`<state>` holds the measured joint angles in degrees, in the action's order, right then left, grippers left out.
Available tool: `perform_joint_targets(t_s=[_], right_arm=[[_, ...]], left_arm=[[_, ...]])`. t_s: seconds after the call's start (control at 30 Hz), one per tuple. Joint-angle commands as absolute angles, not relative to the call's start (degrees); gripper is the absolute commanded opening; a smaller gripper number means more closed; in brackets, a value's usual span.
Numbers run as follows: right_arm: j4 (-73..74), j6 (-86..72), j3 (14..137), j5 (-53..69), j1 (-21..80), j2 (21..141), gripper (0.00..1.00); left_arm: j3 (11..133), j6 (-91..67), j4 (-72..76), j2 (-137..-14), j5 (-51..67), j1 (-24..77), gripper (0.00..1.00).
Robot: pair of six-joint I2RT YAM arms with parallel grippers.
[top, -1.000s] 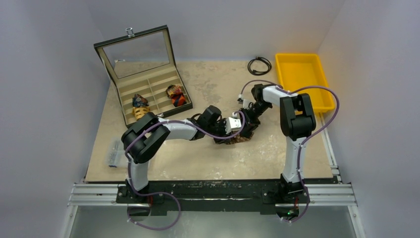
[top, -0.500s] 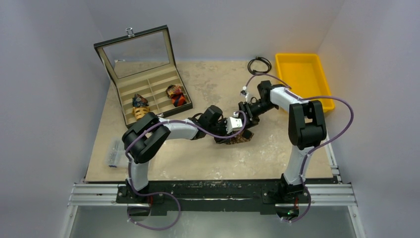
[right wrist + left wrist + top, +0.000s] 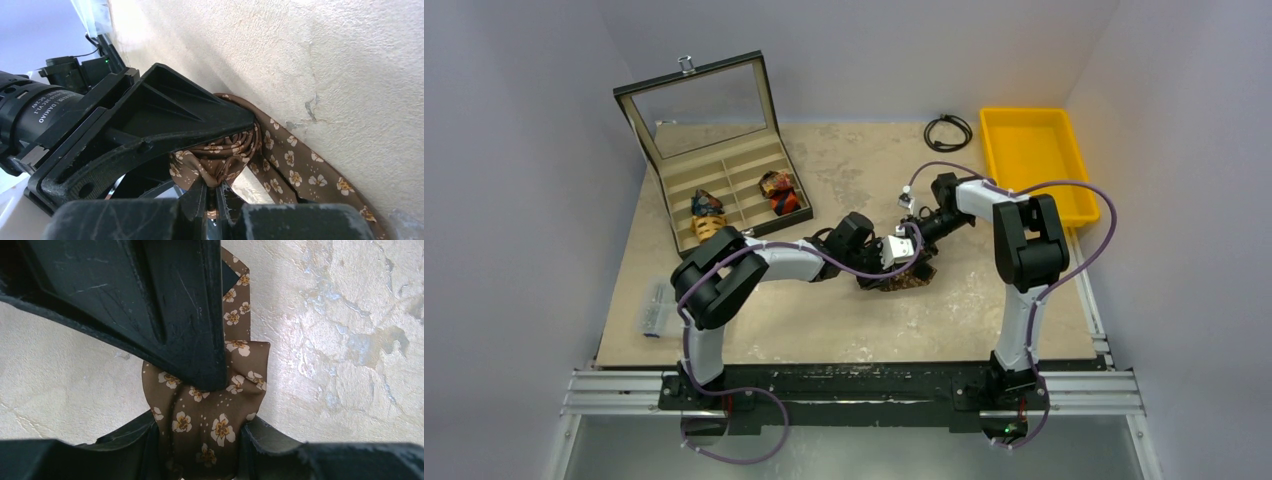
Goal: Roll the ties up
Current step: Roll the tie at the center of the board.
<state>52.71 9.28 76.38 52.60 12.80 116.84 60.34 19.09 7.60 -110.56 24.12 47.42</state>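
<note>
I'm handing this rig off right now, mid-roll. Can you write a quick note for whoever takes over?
Left gripper: shut on the brown tie, holding its partly rolled coil on the table.
Right gripper: shut, pinching a fold of the same coil.
Done: four ties sit rolled in the box.
To do: finish rolling the brown tie; its tail lies loose on the table.

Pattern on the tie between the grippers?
Brown tie with small cream flowers, orange centres, tiny dots; clearest in left wrist view.
</note>
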Motion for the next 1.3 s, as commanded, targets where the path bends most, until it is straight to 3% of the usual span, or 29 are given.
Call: perform_joint_targets(t_s=[0.0,0.4,0.6,0.87,1.0,1.13,1.27], right_arm=[[52.6,12.3,76.9,50.6,12.7,117.2,0.0],[49.4,13.3,75.0,39.5,12.0,117.3,0.0],[48.3,13.0,74.5,38.0,11.9,117.2,0.0],[47.7,13.4,74.4,35.6,12.0,117.4,0.0],[49.0,13.9,75.0,35.6,11.9,117.2,0.0],[53.9,15.2,76.3,39.3,9.0,114.3,0.3],[59.1,17.1,76.6,43.2,5.1,110.9,0.48]], left_arm=[[59.6,17.8,2.5,-113.7,22.9,47.9,0.26],[54.4,12.4,18.9,-110.6,29.8,47.1,0.55],[55.7,10.0,24.2,-113.3,31.8,47.2,0.56],[57.8,9.3,25.0,-116.2,31.2,47.2,0.44],[57.6,10.9,21.1,-115.7,28.7,47.7,0.24],[55.4,14.2,16.3,-114.5,25.2,48.1,0.07],[56.3,16.3,10.2,-115.5,22.6,48.6,0.02]])
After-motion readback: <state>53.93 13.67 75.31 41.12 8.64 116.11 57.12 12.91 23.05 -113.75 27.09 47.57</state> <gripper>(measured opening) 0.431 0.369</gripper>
